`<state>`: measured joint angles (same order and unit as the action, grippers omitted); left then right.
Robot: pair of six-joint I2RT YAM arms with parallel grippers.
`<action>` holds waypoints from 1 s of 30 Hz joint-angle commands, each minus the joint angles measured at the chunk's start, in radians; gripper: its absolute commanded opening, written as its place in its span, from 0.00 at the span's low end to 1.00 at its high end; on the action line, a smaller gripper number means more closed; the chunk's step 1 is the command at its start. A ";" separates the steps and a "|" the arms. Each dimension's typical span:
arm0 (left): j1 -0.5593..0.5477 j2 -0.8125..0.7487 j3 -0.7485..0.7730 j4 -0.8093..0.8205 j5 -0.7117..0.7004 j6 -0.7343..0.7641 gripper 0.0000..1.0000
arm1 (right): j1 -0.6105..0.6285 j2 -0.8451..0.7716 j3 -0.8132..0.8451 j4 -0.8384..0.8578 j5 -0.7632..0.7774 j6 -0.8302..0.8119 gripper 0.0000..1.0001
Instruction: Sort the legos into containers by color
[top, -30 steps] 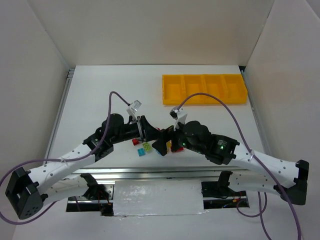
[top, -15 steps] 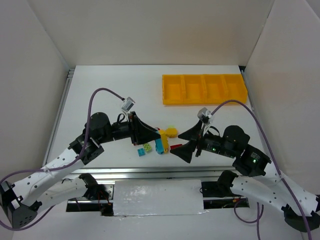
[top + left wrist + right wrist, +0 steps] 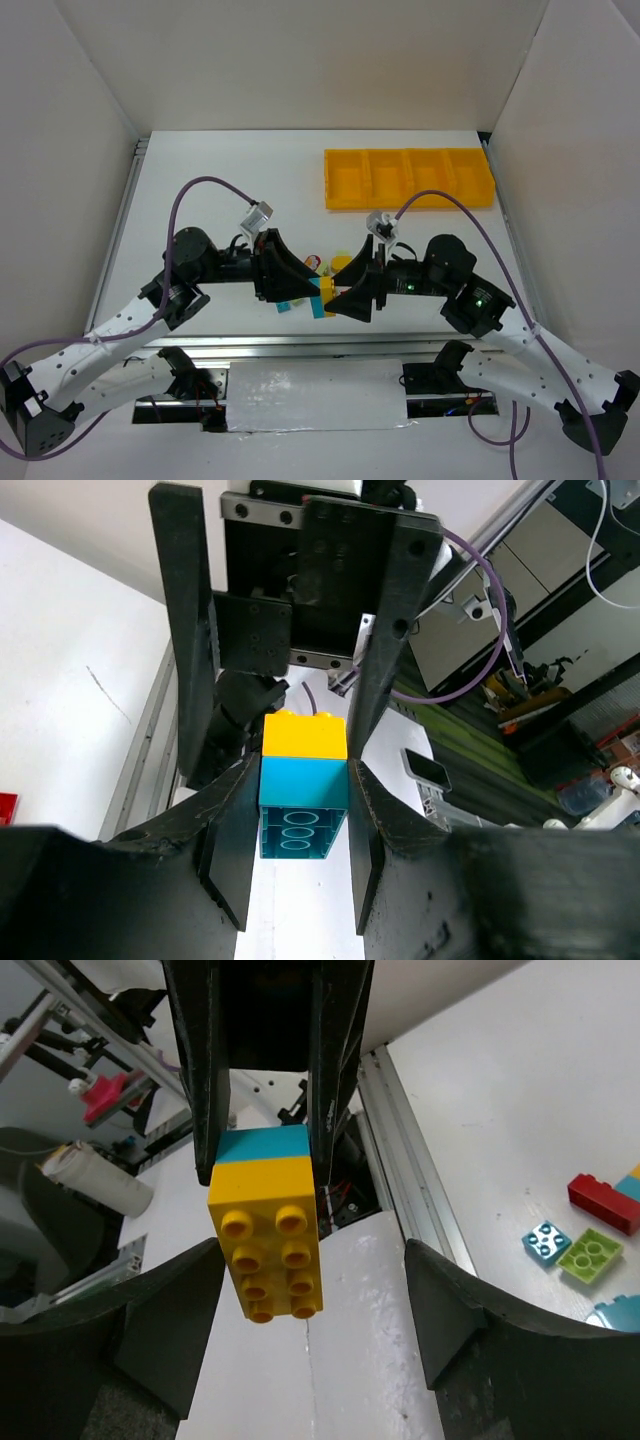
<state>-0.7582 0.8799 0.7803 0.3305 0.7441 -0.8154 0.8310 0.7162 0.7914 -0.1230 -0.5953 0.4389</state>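
My left gripper (image 3: pixel 298 842) is shut on a blue brick (image 3: pixel 303 815) with a yellow brick (image 3: pixel 305 735) stuck to its far end, held above the table. In the top view this stack (image 3: pixel 322 292) sits between the left gripper (image 3: pixel 303 285) and the right gripper (image 3: pixel 345 288), which face each other. My right gripper (image 3: pixel 310 1320) is open, its jaws wide on either side of the yellow brick (image 3: pixel 268 1235) and not touching it. The yellow tray (image 3: pixel 410 203) of four compartments lies at the back right. No bricks show in it.
Loose bricks lie on the table below the grippers: a red one (image 3: pixel 603 1203), a small blue one (image 3: pixel 546 1241) and a light green one (image 3: pixel 590 1255). The table's metal front rail (image 3: pixel 410 1190) runs just in front of them.
From low over the pile, the left gripper rose with the blue-yellow stack. The right gripper drew back, then swung in open to face it and straddle the yellow end.
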 commanded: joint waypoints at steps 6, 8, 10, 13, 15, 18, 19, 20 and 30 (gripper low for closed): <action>-0.004 0.004 0.017 0.069 0.025 0.013 0.00 | -0.003 0.026 -0.015 0.200 -0.118 0.067 0.22; -0.004 0.004 0.034 0.033 -0.011 0.030 0.00 | -0.004 0.019 -0.024 0.215 -0.124 0.080 0.00; -0.004 0.004 0.046 -0.013 -0.038 0.050 0.02 | -0.004 0.012 -0.030 0.214 -0.115 0.083 0.00; -0.004 -0.002 0.060 -0.048 -0.089 0.058 0.63 | -0.004 -0.006 -0.049 0.221 -0.083 0.093 0.00; -0.004 -0.005 0.060 -0.051 -0.110 0.056 0.93 | -0.004 -0.021 -0.055 0.218 -0.042 0.098 0.00; -0.004 -0.013 0.045 -0.044 -0.109 0.056 0.96 | -0.004 -0.043 -0.055 0.197 0.014 0.101 0.00; -0.004 -0.016 0.031 -0.039 -0.109 0.055 0.94 | -0.006 -0.046 -0.051 0.188 0.020 0.101 0.00; -0.004 -0.019 0.025 -0.027 -0.109 0.052 0.94 | -0.006 -0.049 -0.049 0.184 0.022 0.100 0.00; -0.004 -0.019 -0.019 0.050 -0.081 0.024 0.82 | -0.004 -0.005 -0.027 0.180 0.032 0.136 0.00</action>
<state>-0.7601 0.8715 0.7628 0.2920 0.6495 -0.7898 0.8268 0.6952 0.7364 0.0154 -0.5758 0.5560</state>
